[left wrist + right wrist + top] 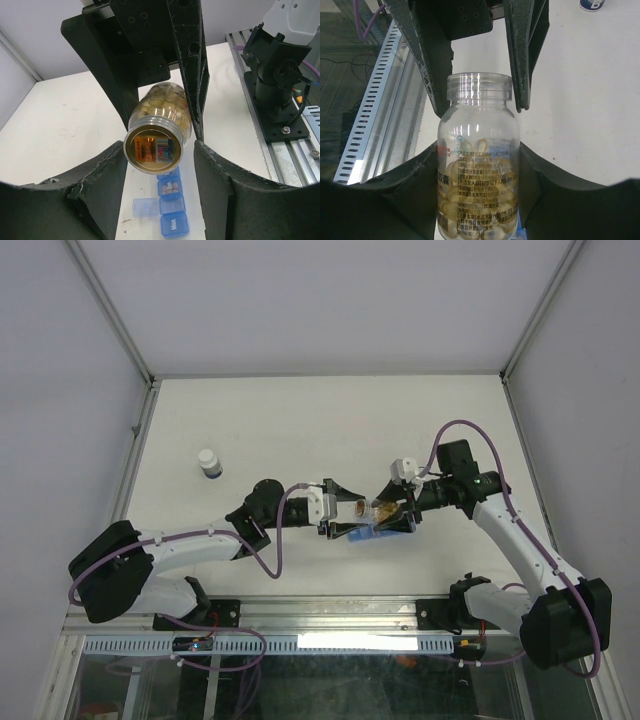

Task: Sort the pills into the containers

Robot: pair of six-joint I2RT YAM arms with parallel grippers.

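Note:
A clear bottle (368, 508) of yellowish pills (475, 200) lies level above the table. My right gripper (479, 150) is shut on its body. Its gold-faced cap (151, 148) points at my left gripper (159, 147), whose fingers (520, 60) stand close on either side of the cap; a narrow gap shows on one side. Directly below lies the containers strip (172, 205), translucent blue. One compartment holds brownish pills (171, 188), the one beside it has its lid (145, 207) flipped open, and the end one reads "Mon.".
A small white-capped bottle (209, 462) stands alone at the back left of the white table (300, 430). The metal rail (295, 145) with the right arm's base runs along the near edge. Grey walls enclose the table on three sides.

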